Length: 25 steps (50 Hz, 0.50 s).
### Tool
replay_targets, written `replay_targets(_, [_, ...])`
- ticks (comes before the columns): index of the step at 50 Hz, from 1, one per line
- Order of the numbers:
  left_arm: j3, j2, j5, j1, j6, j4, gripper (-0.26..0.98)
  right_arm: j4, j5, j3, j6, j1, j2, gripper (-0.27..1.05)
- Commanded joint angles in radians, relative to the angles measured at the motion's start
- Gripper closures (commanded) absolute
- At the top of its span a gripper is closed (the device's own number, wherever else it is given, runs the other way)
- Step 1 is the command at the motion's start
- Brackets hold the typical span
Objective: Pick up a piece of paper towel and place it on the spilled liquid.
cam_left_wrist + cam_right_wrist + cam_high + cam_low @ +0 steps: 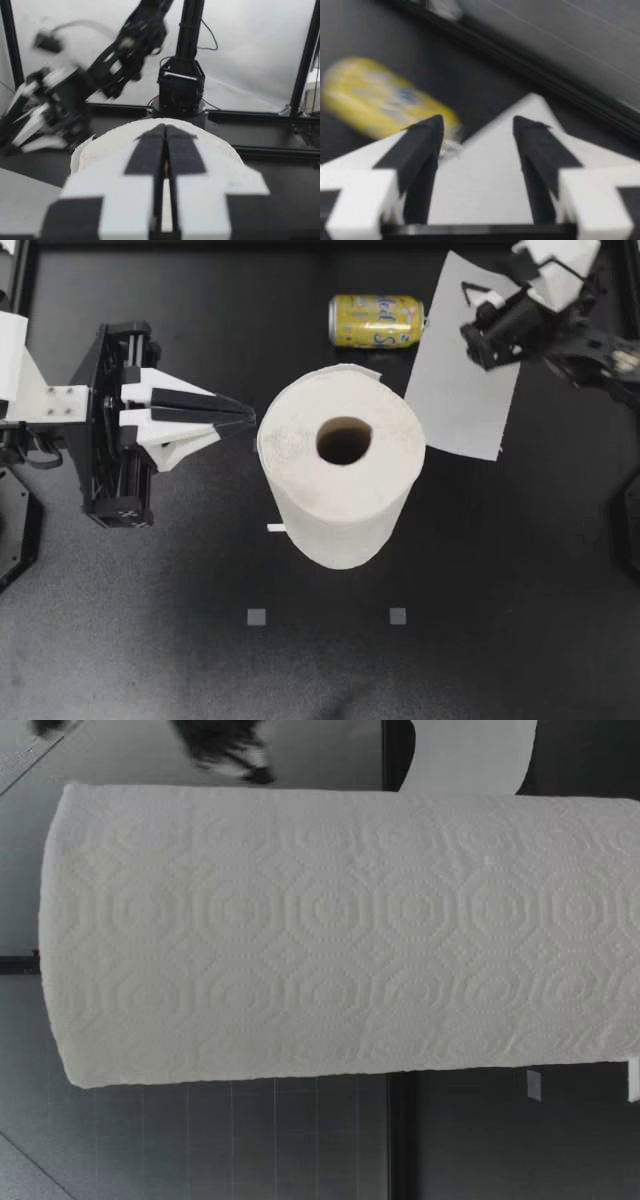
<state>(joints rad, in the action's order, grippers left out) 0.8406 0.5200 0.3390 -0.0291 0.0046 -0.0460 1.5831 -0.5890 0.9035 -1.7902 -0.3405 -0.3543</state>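
Currently left gripper [250, 416] is fully closed, fingers pressed together, nothing held. Tips reach the rim of the paper towel roll [340, 485]; contact can't be confirmed from above. Left wrist view agrees: left gripper [165, 129] fingers flat against each other, roll [100, 150] just ahead of and under the tips. Roll stands upright mid-table [150, 640] and fills most of the low view [330, 930]

Right gripper [487, 315] hangs over the edge of the loose paper towel sheet [455, 380]. Right wrist view: right gripper [477, 122] wide open, fingers [422, 150] well apart. Sheet [482, 175] shows in the gap below them with one corner pointing ahead. Neither finger visibly pinches it, so not gripped as far as I can see

Sheet lies flat on the table, separate from the roll, one edge right at the end of the yellow can [377, 320]. Can is on its side, apart from the roll. From the right wrist the can [380, 107] is ahead of the gripper, blurred, with a pale glint at its end next to the sheet's edge; can't tell if that's the liquid. Spill can't be made out from above

Two small grey squares [257, 617] on the table, on the opposite side of the roll from the can
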Motion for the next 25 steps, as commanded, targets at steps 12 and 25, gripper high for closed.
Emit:
replay_targets(12, [0.0,0.025,0.0,0.006,-0.008,0.002,0.64,-0.005,0.233,0.034,-0.009,0.222,-0.345,0.44])
replay_targets(25, [-0.005,0.025,0.0,0.034,-0.008,0.002,0.64,0.035,0.394,-0.014,-0.006,0.38,-0.394,0.59])
